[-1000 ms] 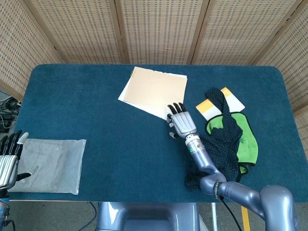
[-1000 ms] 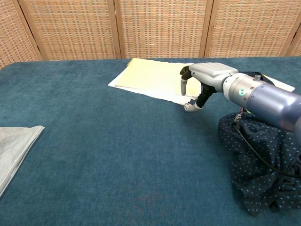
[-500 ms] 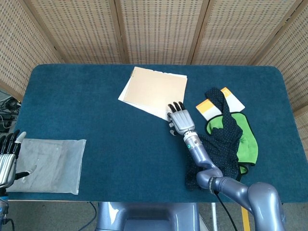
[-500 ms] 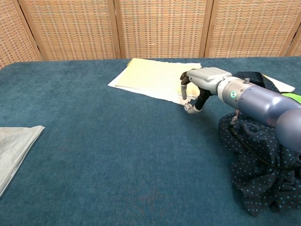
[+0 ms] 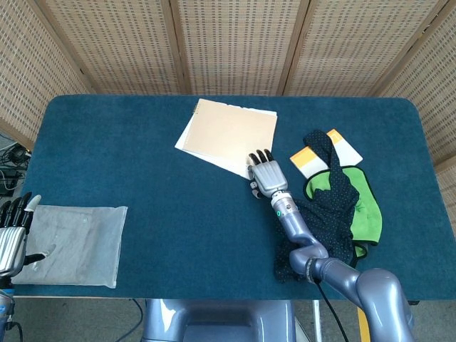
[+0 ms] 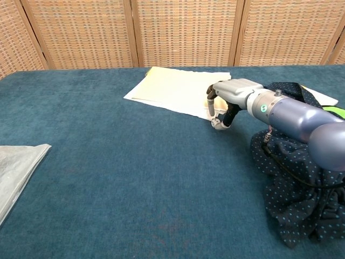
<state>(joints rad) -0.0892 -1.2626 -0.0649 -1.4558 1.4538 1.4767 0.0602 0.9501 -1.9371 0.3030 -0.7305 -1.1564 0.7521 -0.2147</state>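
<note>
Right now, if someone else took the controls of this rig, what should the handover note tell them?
Right hand: fingers down on the near corner of the paper stack, thumb by its edge; the chest view shows the corner curling at the fingertips, not a firm hold.
Left hand: fingers spread, at the table's left edge beside the clear plastic bag, holding nothing.
The dotted dark cloth and green cloth lie under the right forearm.
Done: contact with the stack. Left: lifting it; it is still flat.
</note>
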